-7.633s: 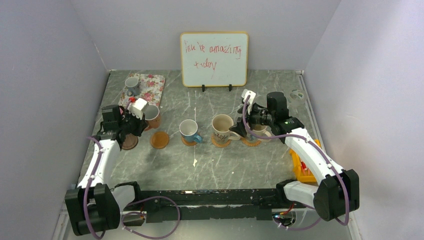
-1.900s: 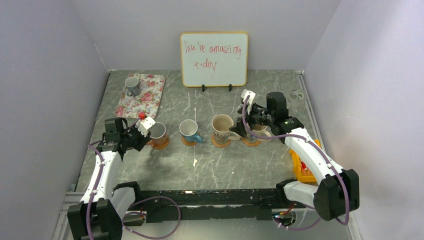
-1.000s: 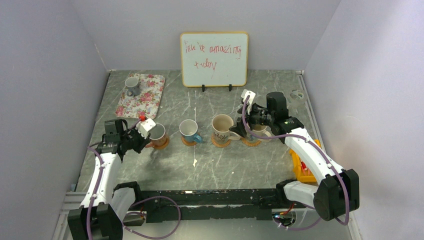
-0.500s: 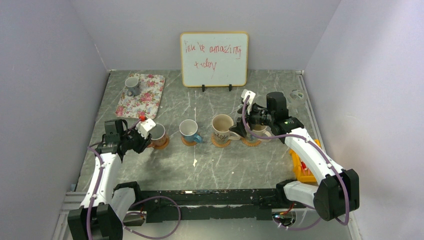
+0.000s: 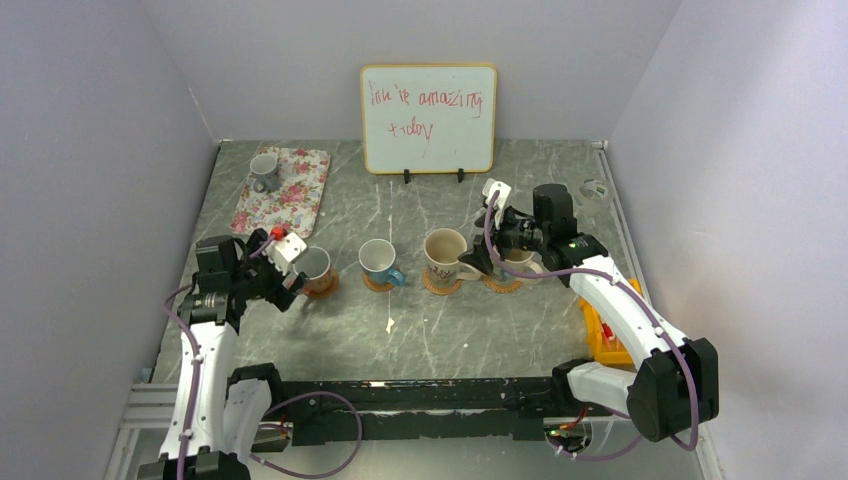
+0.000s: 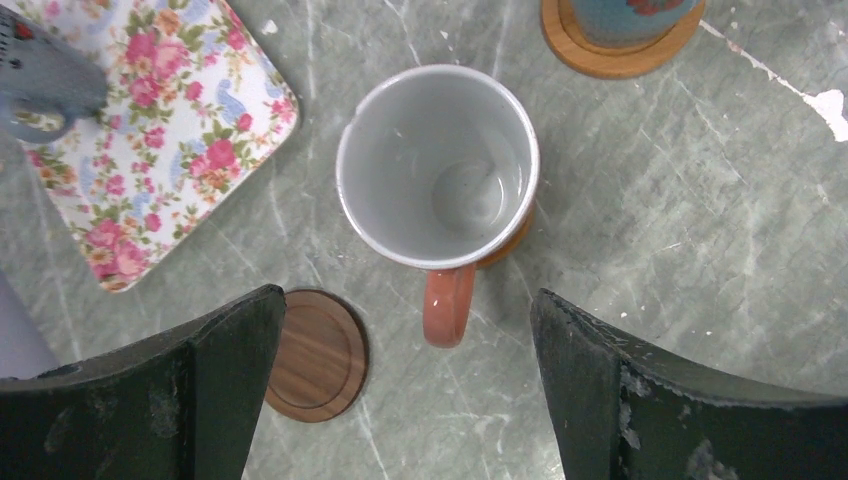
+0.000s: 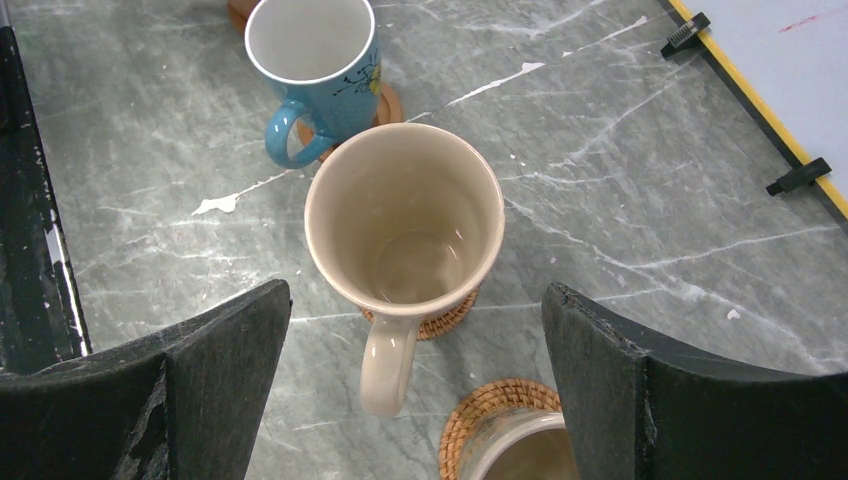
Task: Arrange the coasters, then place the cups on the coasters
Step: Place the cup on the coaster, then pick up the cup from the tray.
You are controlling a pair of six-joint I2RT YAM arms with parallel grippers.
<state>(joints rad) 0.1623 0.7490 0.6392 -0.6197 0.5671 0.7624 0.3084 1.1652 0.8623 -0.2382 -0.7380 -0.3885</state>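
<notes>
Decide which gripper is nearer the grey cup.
Left. The left gripper is by the orange cup, near the tray holding the grey cup; the right gripper is far across, above the cream cups.

I see a whiteboard (image 5: 428,118) with red writing propped at the far edge of the table (image 5: 470,330) — a floral tray (image 5: 300,195) lies back left, a yellow-orange box (image 5: 595,330) at right.
</notes>
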